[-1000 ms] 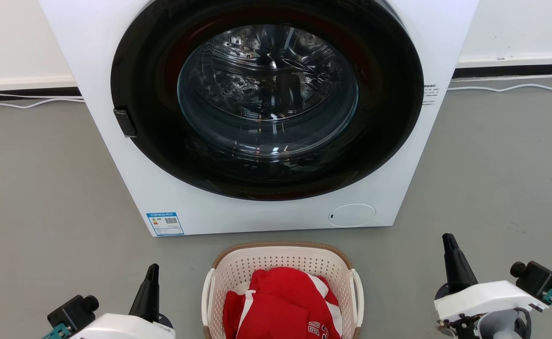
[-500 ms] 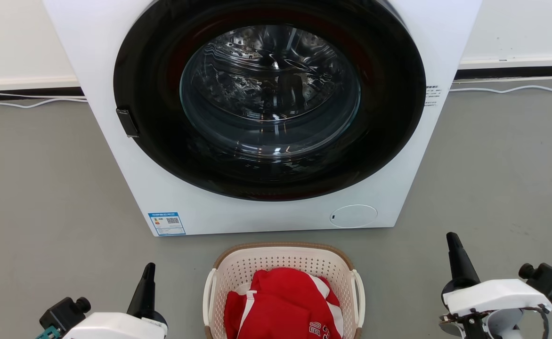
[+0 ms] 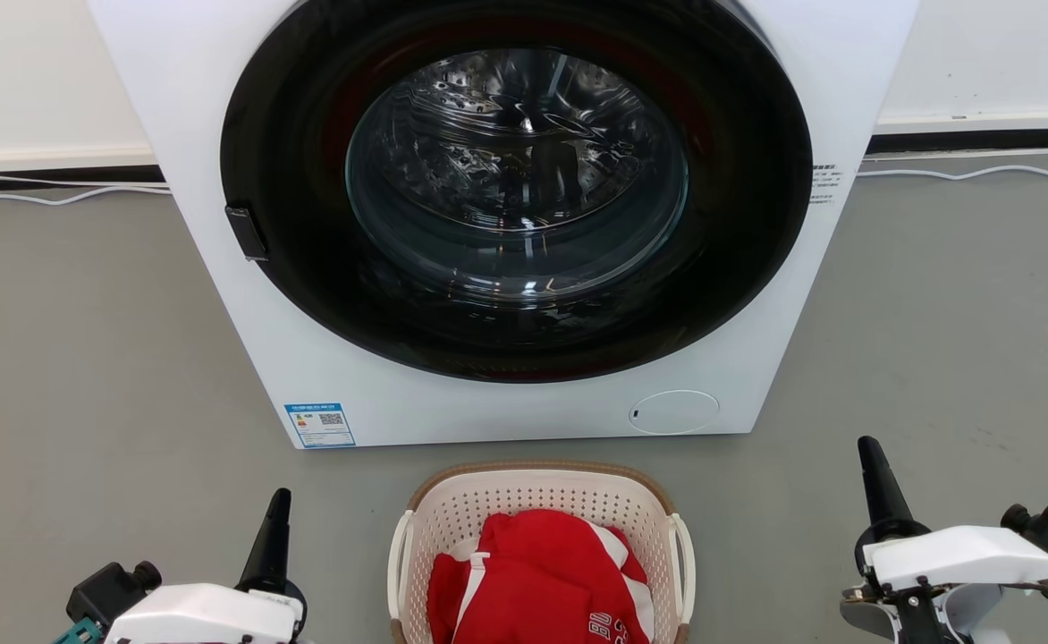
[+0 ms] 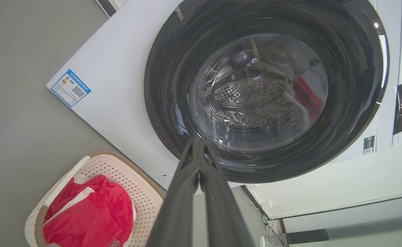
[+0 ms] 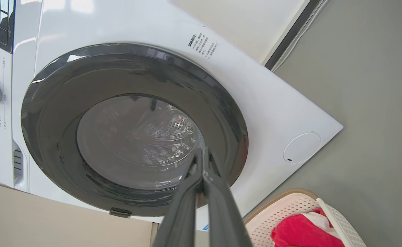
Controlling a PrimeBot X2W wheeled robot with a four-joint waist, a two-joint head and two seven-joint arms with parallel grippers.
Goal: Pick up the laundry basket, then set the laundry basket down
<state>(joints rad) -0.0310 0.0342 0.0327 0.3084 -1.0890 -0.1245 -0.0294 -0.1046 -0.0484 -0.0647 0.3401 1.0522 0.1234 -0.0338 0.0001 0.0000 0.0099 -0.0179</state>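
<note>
In the head view, the laundry basket [image 3: 524, 496] sits on the grey floor [image 3: 86, 358] at the bottom centre of the frame, just in front of the white washing machine [image 3: 488, 416]. A red garment with white trim [image 3: 533, 572] lies inside it. The left gripper [image 3: 281, 501] points up from the lower left and the right gripper [image 3: 870, 456] from the lower right. Each stands well apart from the basket's white side handles and touches nothing. The washer's dark round door [image 3: 515, 170] takes up the upper middle, with a blue label [image 3: 319, 424] at its lower left corner and a round cover [image 3: 673, 411] at its lower right.

In the left wrist view, the left gripper [image 4: 197, 144] rises from the bottom centre with its two dark fingers pressed together at the tips, holding nothing. The basket [image 4: 132, 171] and its red garment [image 4: 87, 212] lie in the lower left, beside the washer [image 4: 118, 85].

In the right wrist view, the right gripper [image 5: 202, 154] has its fingertips meeting too and is empty. The basket [image 5: 290, 206] shows in the lower right corner, with red cloth [image 5: 300, 233] in it, below the washer's front [image 5: 256, 85].

Compared with a second ago, both grippers have drifted a little outward, away from the basket, which rests in the same place before the washer.
</note>
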